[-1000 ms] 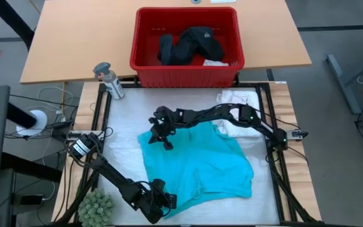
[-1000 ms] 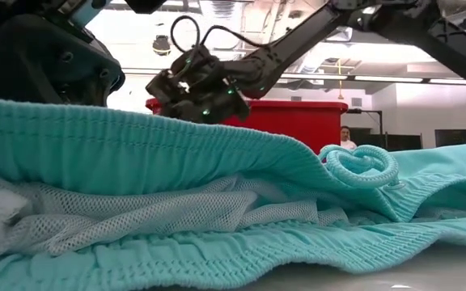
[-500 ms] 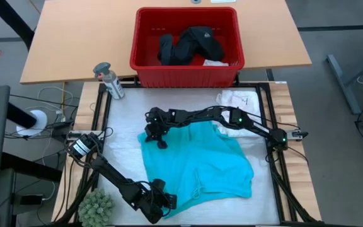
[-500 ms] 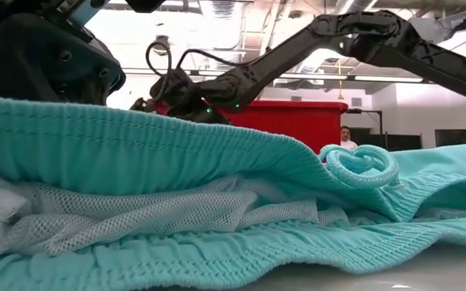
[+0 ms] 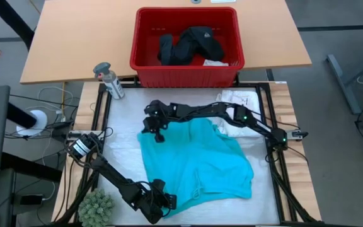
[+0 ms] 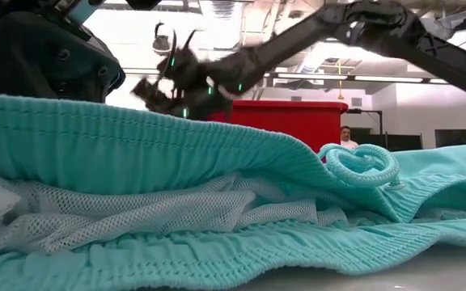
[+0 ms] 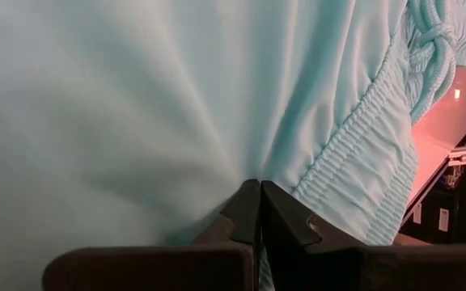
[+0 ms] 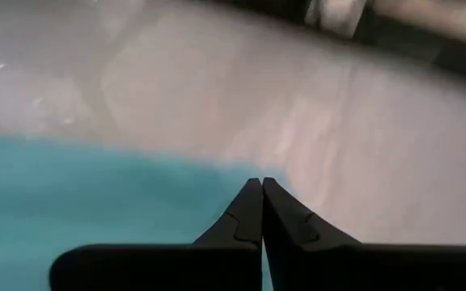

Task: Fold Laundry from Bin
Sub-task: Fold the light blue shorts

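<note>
The closed left end effector (image 7: pixel 259 212) pinched the turquoise shorts (image 5: pixel 194 161); the right end effector (image 5: pixel 154 128), closed and empty, probably needed to grab a corner next.

The black clothing (image 5: pixel 189 45) in the red slotted plastic bin (image 5: pixel 145 69) stays indistinct (piece count unreadable), partly covering a small pale piece (image 5: pixel 214 62).

Soft matt turquoise cloth (image 5: pixel 194 162), white mesh lining (image 6: pixel 136 212), glossy red plastic bin (image 5: pixel 145 67)
</note>
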Robot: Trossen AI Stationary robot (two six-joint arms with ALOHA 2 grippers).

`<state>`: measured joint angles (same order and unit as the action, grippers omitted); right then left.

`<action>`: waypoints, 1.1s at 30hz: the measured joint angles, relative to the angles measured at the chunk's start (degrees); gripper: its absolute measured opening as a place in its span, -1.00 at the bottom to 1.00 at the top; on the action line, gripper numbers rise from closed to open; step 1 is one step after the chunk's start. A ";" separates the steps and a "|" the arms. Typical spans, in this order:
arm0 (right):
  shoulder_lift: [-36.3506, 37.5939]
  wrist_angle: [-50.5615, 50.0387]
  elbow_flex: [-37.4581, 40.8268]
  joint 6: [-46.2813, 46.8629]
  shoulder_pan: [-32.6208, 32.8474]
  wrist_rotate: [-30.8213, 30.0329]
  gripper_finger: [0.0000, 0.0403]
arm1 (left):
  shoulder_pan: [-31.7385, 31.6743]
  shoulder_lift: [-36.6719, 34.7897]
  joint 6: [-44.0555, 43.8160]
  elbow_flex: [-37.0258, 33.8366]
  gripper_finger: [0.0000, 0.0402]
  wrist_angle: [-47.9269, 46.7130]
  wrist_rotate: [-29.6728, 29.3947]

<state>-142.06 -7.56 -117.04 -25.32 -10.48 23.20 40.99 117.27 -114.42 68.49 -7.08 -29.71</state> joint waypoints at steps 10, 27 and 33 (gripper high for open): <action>12.02 -14.17 0.01 -3.05 0.52 -0.40 -0.85 | -0.36 -1.44 7.05 -0.24 -0.73 -0.91 -4.27; 52.75 -47.86 -0.02 2.96 5.81 -0.73 -0.86 | -1.46 -19.51 34.06 1.20 -0.08 -5.96 5.64; 65.33 -54.06 -0.06 13.78 7.97 -2.88 -0.86 | -2.27 -15.91 37.25 8.57 -0.33 -17.69 12.78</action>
<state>-76.73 -61.62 -117.10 -11.54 -2.51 20.33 38.72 101.36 -77.18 77.06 -24.77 -16.94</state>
